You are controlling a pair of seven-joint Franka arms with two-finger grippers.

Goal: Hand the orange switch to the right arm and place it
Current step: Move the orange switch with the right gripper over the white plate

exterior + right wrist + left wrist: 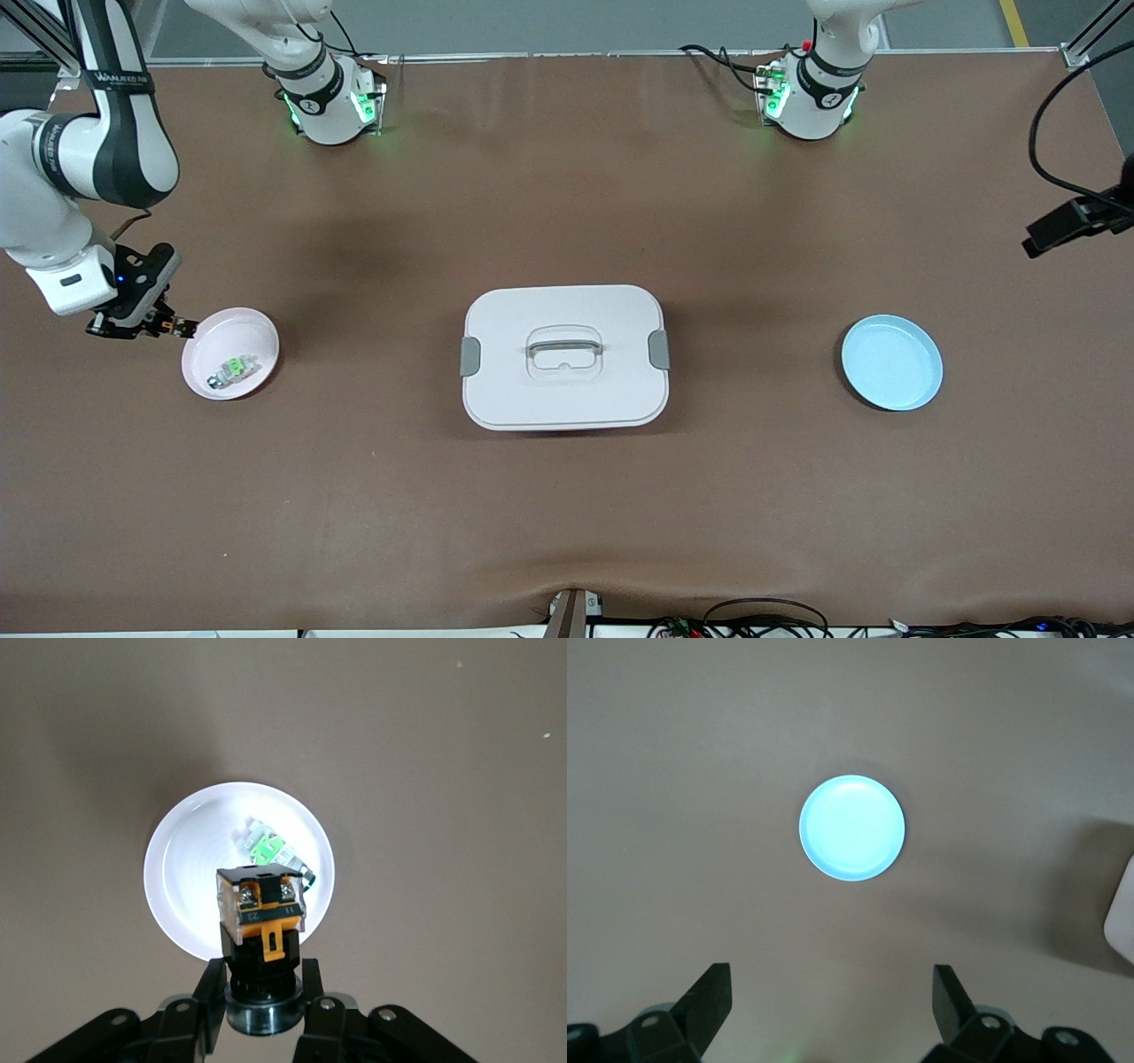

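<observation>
The right gripper point(182, 328) hangs over the edge of the pink plate point(252, 330), which sits near the table's edge at the right arm's end. Its fingers point(211, 1001) are clamped tight on the orange switch point(260, 912), held up in the air above the plate. In the plate lies a pale grey part with a green top point(232, 368). A white lidded box point(564, 356) with a grey handle rests at the middle of the table. The blue plate point(891, 362) sits bare toward the left arm's end. The left gripper point(831, 1001) waits high over the blue plate, its fingers spread wide and holding nothing
</observation>
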